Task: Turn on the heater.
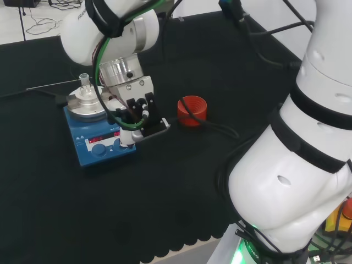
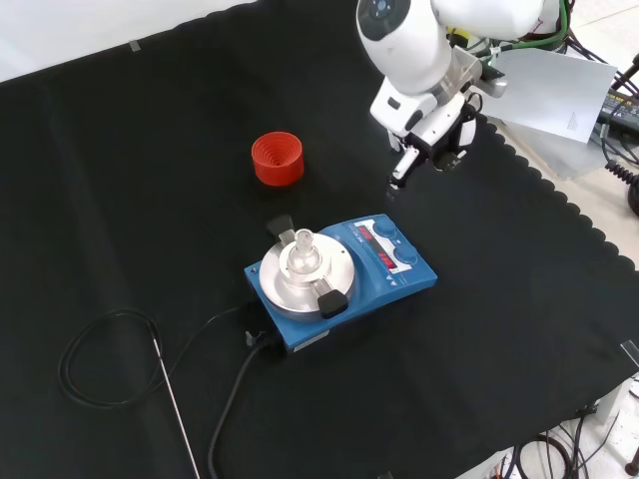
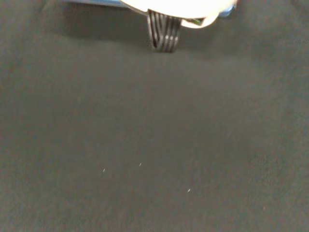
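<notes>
From the head view I see the blue hotplate stirrer (image 1: 99,137) sitting left of centre on the black cloth (image 1: 165,198), a small glass flask (image 1: 84,85) on its round metal plate, its red display lit and its knobs facing me; the hand (image 1: 140,113) hangs at the heater's right front corner, one white fingertip (image 1: 127,137) pointing down beside the right knob, and I cannot say whether it touches. A red ribbed ring stand (image 1: 192,110) lies just right of the hand. In the front view the hand (image 2: 431,135) hovers above and beyond the heater (image 2: 339,274), one finger stretched downward, the others tucked back, holding nothing; the front panel (image 2: 391,247) faces it. The wrist view gives me bare cloth and a dark ribbed finger part (image 3: 164,34). My worry: coming down off-centre, the finger could slip past the knob, shove the whole unit and topple the flask, or snag the cable (image 2: 235,399)
</notes>
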{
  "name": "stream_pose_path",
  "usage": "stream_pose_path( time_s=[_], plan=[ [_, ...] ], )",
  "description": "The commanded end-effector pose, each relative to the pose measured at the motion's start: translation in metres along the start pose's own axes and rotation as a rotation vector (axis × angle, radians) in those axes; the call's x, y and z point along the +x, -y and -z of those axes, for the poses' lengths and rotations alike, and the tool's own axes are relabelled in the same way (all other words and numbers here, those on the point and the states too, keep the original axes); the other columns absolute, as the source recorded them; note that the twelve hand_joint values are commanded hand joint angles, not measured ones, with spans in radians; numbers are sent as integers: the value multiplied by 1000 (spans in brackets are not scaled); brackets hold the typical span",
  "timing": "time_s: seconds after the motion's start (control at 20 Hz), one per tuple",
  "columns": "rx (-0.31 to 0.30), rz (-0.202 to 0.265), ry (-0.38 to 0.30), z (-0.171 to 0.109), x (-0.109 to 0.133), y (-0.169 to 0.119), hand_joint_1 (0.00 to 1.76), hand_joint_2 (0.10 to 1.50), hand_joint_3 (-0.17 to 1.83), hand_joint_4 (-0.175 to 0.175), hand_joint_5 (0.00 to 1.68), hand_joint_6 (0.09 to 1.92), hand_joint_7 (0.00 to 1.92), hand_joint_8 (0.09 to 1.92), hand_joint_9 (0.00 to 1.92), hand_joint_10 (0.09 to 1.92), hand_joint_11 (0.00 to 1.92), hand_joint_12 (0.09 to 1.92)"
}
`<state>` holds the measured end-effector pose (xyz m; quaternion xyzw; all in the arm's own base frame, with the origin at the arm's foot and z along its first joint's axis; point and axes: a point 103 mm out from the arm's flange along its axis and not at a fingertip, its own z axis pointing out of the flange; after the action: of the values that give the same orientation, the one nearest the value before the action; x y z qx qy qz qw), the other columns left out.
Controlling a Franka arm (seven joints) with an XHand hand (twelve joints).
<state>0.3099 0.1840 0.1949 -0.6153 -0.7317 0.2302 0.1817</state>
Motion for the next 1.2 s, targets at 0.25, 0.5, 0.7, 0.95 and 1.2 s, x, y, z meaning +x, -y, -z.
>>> stream_pose_path(
  time_s=[0.25,0.5,0.7,0.95,1.2],
  plan=[
    [156,69,52,-22,26,-11,1365,721,909,-37,233,296,1359,1526,1522,1408,1186,1303],
    [174,78,89,-24,36,-17,1368,721,913,-35,245,255,1361,1526,1523,1408,1183,1305],
    [182,85,104,-21,41,-22,1373,720,919,-34,248,242,1364,1528,1525,1407,1179,1311],
    [196,83,118,-21,41,-26,1375,711,937,-33,260,211,1366,1529,1528,1406,1176,1321],
    [210,70,114,-18,34,-30,1376,709,942,-33,267,201,1368,1529,1528,1407,1175,1322]
  ],
)
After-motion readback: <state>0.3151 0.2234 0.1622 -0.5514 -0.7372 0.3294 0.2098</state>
